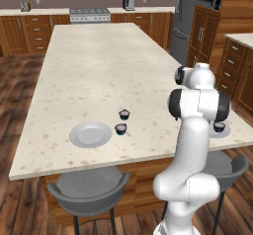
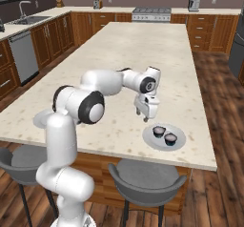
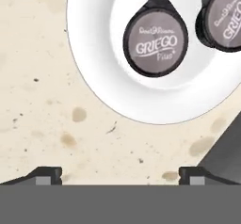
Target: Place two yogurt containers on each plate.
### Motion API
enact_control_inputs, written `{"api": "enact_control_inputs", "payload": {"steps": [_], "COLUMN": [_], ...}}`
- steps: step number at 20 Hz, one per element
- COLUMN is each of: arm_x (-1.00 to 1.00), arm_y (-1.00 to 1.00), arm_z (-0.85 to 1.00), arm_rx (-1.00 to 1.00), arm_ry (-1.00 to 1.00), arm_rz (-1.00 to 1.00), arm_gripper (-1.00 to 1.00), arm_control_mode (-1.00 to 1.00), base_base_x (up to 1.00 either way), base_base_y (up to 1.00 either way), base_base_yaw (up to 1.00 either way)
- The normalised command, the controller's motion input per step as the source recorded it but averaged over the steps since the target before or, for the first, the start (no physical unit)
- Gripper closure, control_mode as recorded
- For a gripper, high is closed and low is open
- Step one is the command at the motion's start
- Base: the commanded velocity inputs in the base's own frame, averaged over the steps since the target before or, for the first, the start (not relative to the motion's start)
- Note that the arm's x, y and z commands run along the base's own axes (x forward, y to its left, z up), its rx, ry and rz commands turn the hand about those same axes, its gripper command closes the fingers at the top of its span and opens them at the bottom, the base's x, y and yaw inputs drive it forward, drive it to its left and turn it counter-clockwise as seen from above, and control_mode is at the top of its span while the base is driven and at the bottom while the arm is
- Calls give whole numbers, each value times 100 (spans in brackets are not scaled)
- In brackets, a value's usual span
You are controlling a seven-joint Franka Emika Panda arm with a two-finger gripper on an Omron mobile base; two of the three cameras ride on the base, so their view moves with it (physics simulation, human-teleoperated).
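Long speckled island counter (image 1: 99, 66), two grey stools (image 1: 89, 189) tucked under near edge. Left plate (image 1: 90, 134) bare; two yogurt cups (image 1: 120, 129) on counter at its 3 and 2 o'clock, second (image 1: 124, 114) farther back. Right plate (image 2: 164, 136) holds two cups (image 2: 159, 131) side by side. Gripper (image 2: 142, 116) hangs above counter at plate's 10 o'clock, jaws spread, empty.

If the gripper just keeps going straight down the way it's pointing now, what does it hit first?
Most likely bare countertop. The open gripper points down just beside the right-hand plate, whose two yogurt cups sit further along. Depth is unclear, so it might clip the plate's rim.
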Motion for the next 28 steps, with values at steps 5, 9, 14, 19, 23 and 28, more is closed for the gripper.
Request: {"api": "enact_control_inputs", "payload": {"steps": [5,9,14,19,23,28], "arm_x": [0,0,15,33,44,50], "arm_y": [100,100,80,67,66,53], "arm_z": [7,0,0,0,0,-4], "arm_rx": [0,0,8,22,22,11], "arm_ry": [11,5,0,0,0,-4], "arm_rz": [3,11,29,35,29,15], "arm_gripper": [-100,-100,-100,-100,-100,-100], "arm_control_mode": [-100,-100,-100,-100,-100,-100], "base_base_x": [0,0,0,0,0,0], "base_base_y": [0,0,0,0,0,0], "base_base_yaw": [0,0,0,0,0,0]}}
